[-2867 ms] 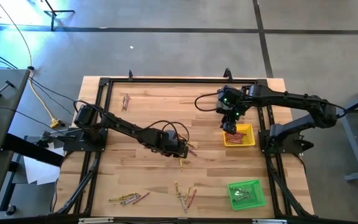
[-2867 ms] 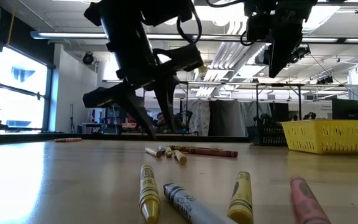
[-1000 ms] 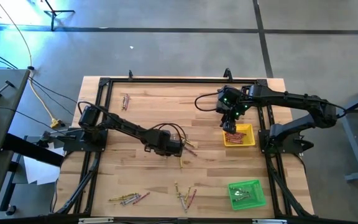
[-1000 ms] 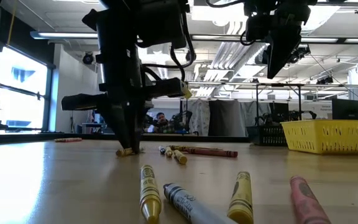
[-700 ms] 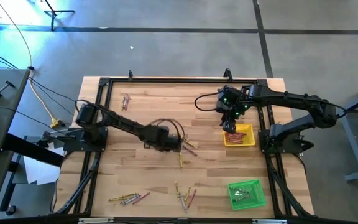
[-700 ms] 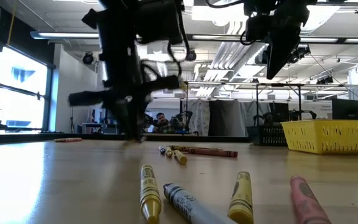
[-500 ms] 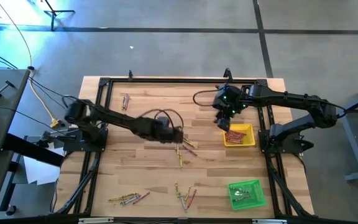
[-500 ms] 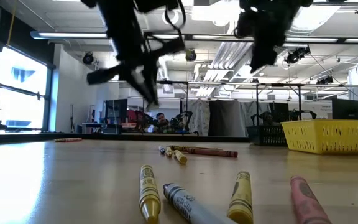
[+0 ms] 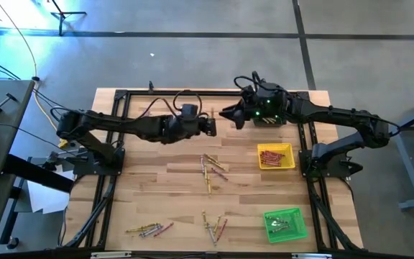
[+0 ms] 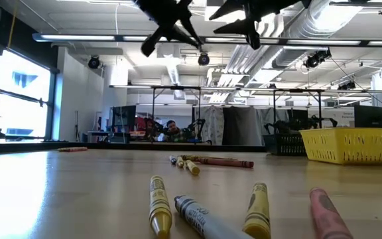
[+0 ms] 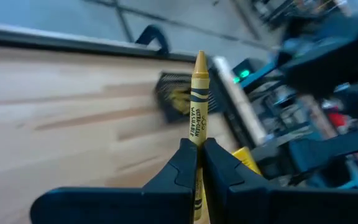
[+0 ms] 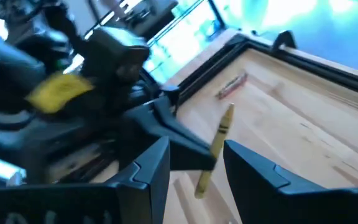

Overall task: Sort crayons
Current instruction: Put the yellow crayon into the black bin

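One yellow crayon (image 11: 197, 87) sits clenched in my left fingers (image 11: 197, 157), raised over the bench (image 9: 164, 180) — my right fingers (image 12: 194, 163), partly open, face it beside the yellow tray (image 9: 276, 157).

A yellow crayon (image 11: 197, 99) is seen pinched upright, raised off the wood. More crayons (image 9: 212, 173) are scattered mid-frame in the high view, others (image 9: 149, 229) clustered lower left.

Left tool (image 11: 196, 163) lifts yellow crayon (image 11: 197, 106) off bench, swings to far edge; right tool (image 12: 194, 163) leaves yellow tray (image 9: 287, 163), meets it.
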